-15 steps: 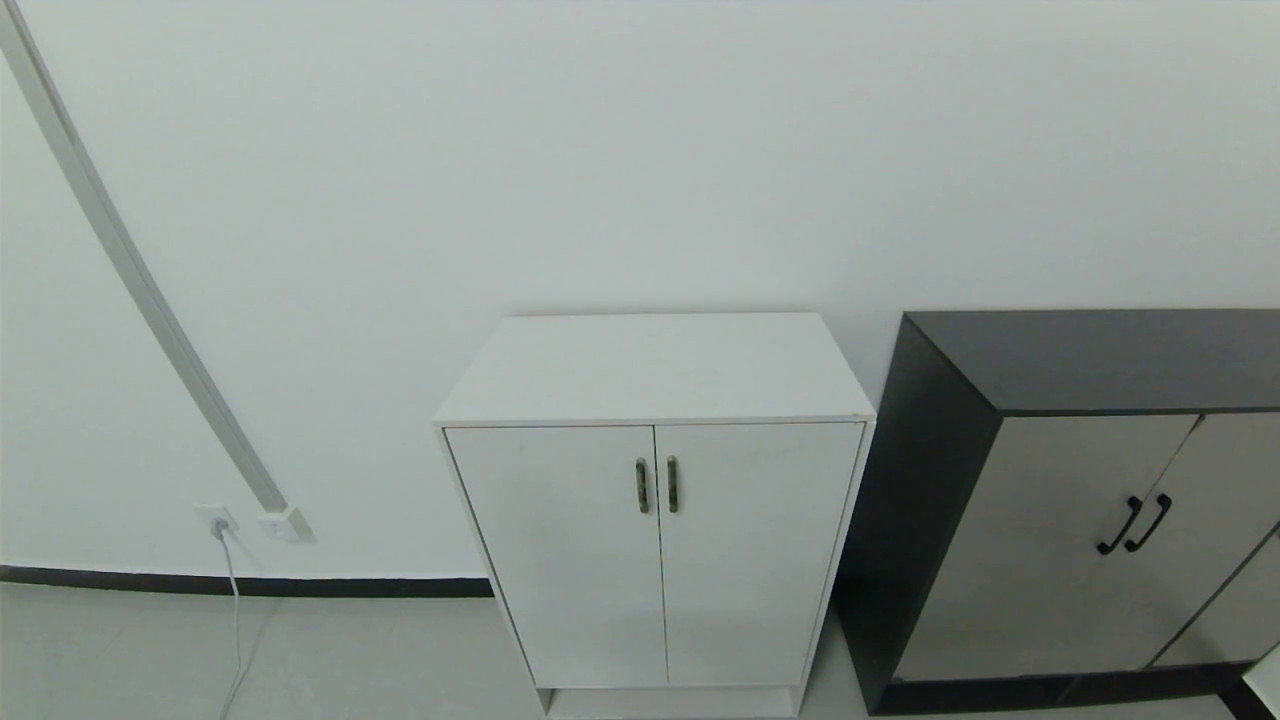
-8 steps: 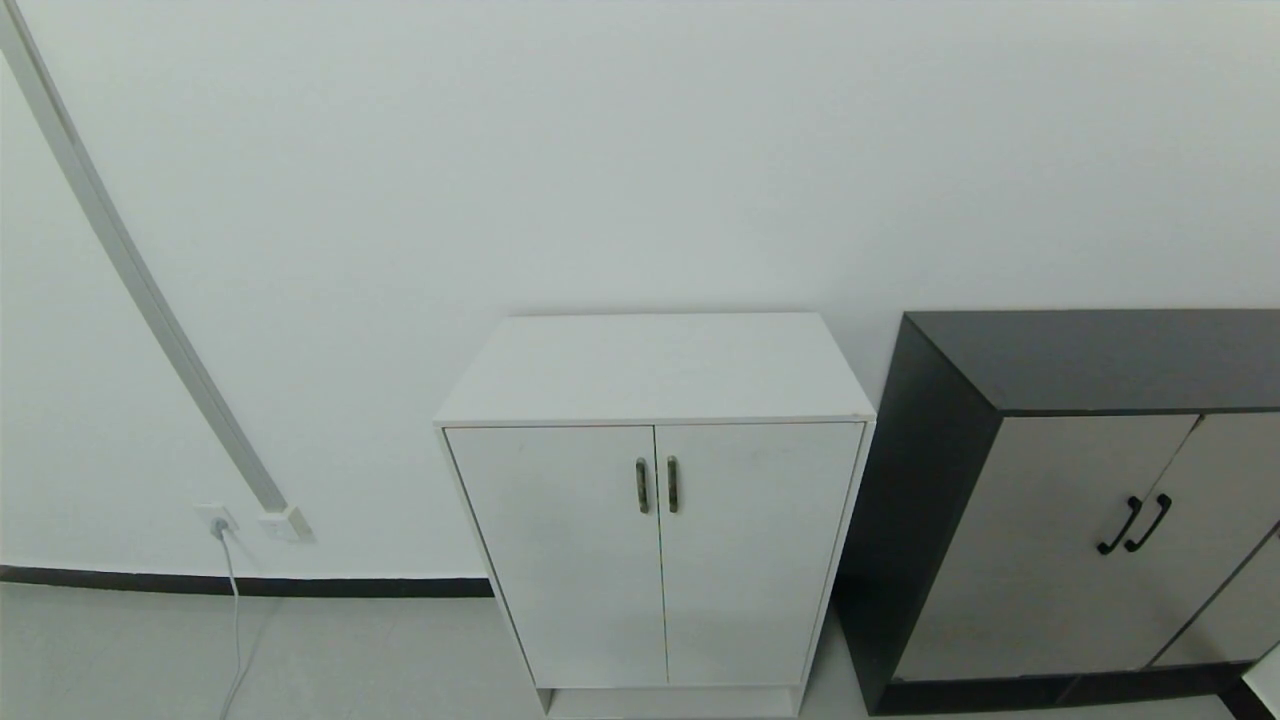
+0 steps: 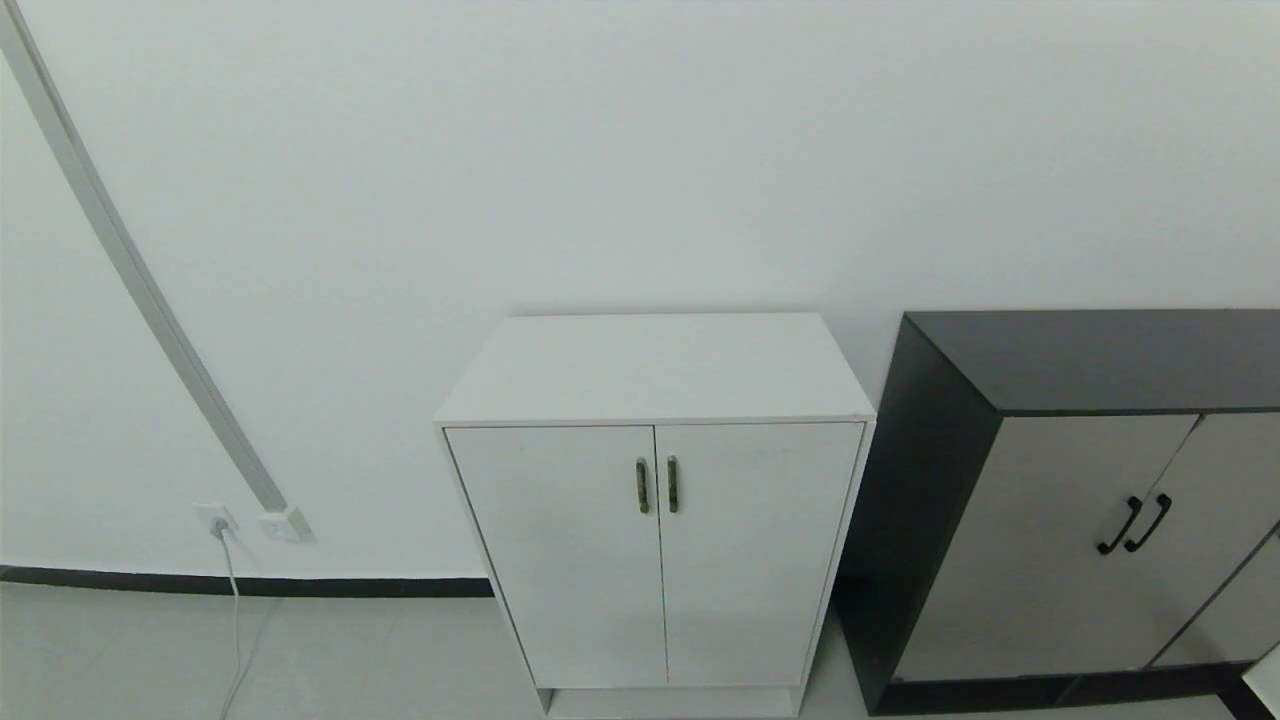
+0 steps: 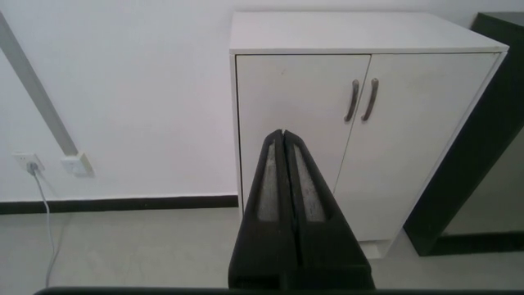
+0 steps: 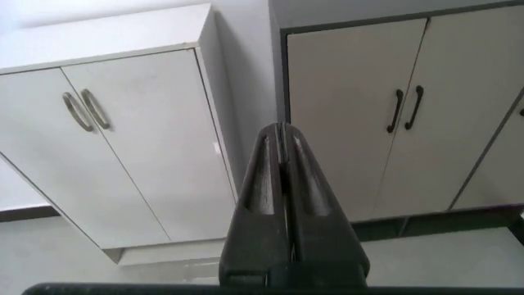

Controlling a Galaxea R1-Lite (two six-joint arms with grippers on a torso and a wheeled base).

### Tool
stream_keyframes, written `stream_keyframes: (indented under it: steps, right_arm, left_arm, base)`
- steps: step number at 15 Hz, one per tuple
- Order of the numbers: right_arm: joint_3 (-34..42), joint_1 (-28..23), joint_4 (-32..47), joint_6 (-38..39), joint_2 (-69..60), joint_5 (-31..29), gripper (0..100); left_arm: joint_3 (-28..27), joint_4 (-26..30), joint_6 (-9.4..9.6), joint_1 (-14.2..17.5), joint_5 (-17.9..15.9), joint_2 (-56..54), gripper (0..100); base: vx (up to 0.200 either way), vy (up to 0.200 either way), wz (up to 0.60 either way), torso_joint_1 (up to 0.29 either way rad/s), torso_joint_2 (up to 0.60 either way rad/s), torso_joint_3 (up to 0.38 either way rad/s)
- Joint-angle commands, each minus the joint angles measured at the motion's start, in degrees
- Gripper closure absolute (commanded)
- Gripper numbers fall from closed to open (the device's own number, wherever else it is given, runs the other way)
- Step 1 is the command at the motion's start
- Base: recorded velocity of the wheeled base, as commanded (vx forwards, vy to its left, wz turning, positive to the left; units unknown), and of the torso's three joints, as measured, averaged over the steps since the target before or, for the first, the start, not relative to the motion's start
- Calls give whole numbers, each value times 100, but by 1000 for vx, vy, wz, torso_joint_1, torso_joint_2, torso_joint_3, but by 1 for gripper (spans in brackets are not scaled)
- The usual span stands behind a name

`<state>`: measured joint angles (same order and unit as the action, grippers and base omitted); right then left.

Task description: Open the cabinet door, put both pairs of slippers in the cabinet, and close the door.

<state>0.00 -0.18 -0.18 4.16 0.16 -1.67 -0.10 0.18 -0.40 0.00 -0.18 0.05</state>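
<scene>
- the cabinet (image 3: 570,560) stands with its back against the wall (image 3: 640,150), both doors flush and shut, the seam between them running straight down the middle.
- two handles (image 3: 642,486) sit upright either side of that seam, in the doors' upper half, just apart from each other.
- along the cabinet's right edge a black cabinet (image 3: 930,520) stands just beside it with a thin gap between, so that side is tight; its own doors are shut too.
- off the cabinet's left edge the floor (image 3: 380,650) lies open along the foot of the wall.
- low on the wall, well to the left, a socket (image 3: 216,520) has a cord (image 3: 235,620) hanging from it down onto the floor; a slanting trunking (image 3: 130,270) ends just beside it.
- the left gripper (image 4: 283,139) hangs out in front of the cabinet's left door, apart from it, jaws pressed together.
- the right gripper (image 5: 281,131) hangs before the gap between the two cabinets, apart from both, jaws pressed together.
</scene>
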Motion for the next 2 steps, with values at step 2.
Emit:
stream_keyframes:
  steps: [2]
  right_arm:
    - [0,1,1,-11,-7,18,100]
  left_arm:
    - [1,-1,5,0,1,4,100]
  base:
    - [0,0,0,0,0,0]
